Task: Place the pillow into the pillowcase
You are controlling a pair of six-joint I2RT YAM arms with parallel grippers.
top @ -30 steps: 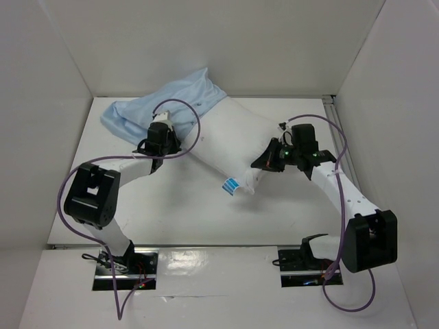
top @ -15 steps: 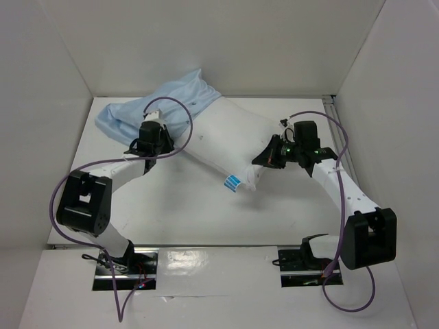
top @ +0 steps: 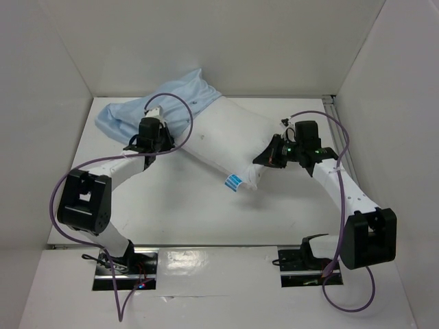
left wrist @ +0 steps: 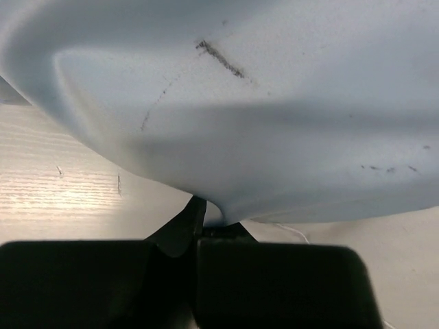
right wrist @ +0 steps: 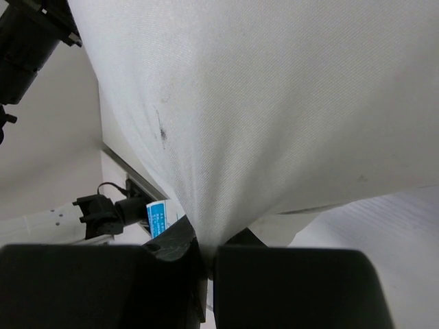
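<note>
I'm pinching the pillowcase (left wrist: 274,103), probably its edge, with left fingers (left wrist: 184,229); right fingers (right wrist: 175,243) are gripping the pillow (right wrist: 274,103) beside it.

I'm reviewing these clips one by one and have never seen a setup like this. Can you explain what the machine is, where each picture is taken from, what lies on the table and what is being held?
These are two robot arms bolted at the near edge of a white table, each ending in a two-finger gripper. The wide picture comes from a fixed camera above and behind the arms. The two close-ups come from a camera on each wrist. On the table lie a plump white pillow with a small blue tag, and a limp light blue pillowcase that covers the pillow's far left end. The left gripper is shut on a fold of the pillowcase. The right gripper is shut on the pillow's fabric.
</note>
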